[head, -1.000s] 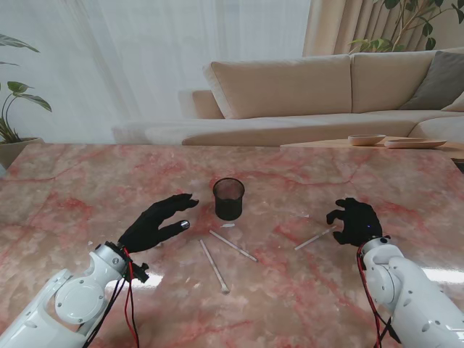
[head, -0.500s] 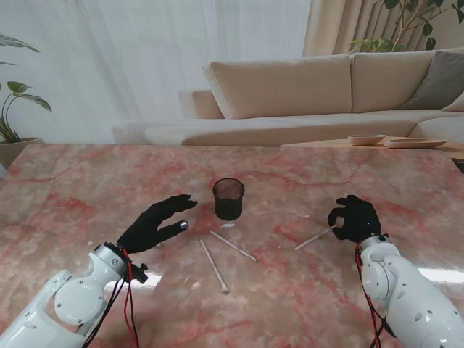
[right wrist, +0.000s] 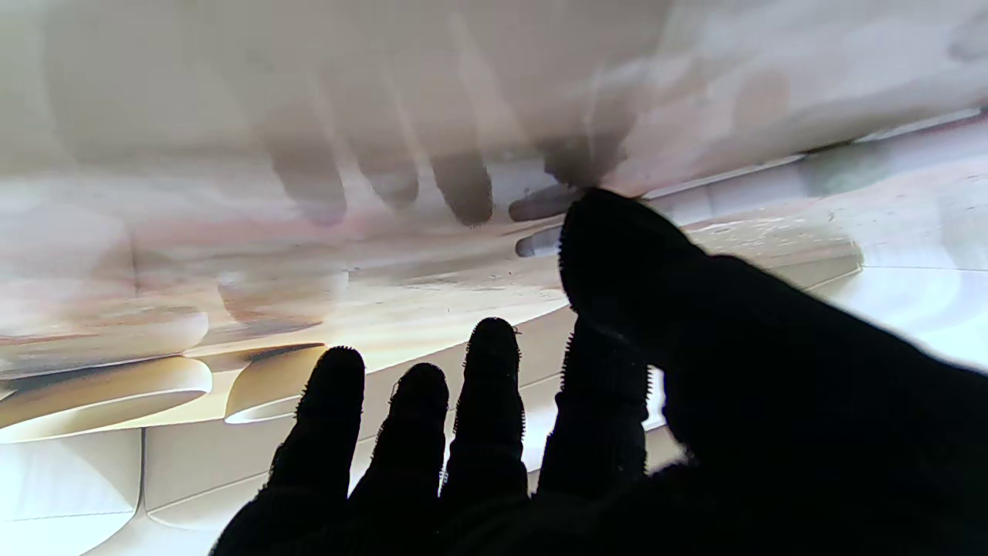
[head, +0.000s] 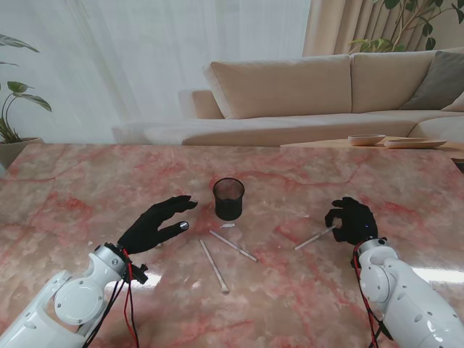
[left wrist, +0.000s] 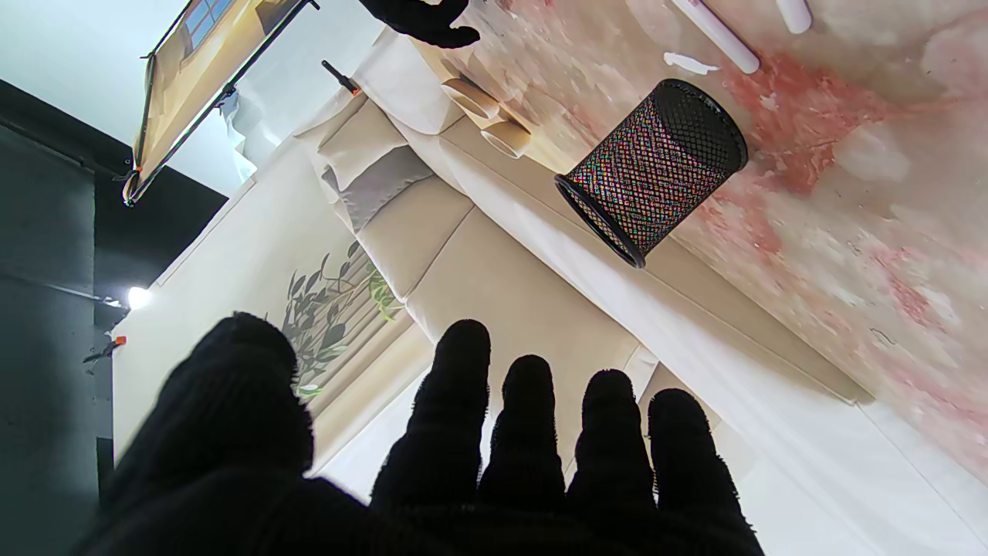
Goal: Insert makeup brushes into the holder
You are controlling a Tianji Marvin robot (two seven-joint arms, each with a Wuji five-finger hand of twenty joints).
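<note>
A black mesh holder (head: 228,199) stands upright mid-table, also seen in the left wrist view (left wrist: 652,168). Three white makeup brushes lie flat: one (head: 233,245) just in front of the holder, one (head: 214,265) nearer to me, one (head: 315,238) to the right. My left hand (head: 154,222) hovers open to the left of the holder, fingers spread toward it. My right hand (head: 351,220) is at the right brush's far end, fingers apart and curled, thumb tip (right wrist: 594,220) down by the brush's tip (right wrist: 536,245). It holds nothing that I can see.
The pink marble table (head: 87,188) runs wide on both sides. A small white scrap (head: 228,225) lies just in front of the holder. Behind the table are a beige sofa (head: 326,87) and a low side table with dishes (head: 391,141).
My right hand has edged a little left and farther from me along the right brush. The left hand, holder and brushes have stayed put.
</note>
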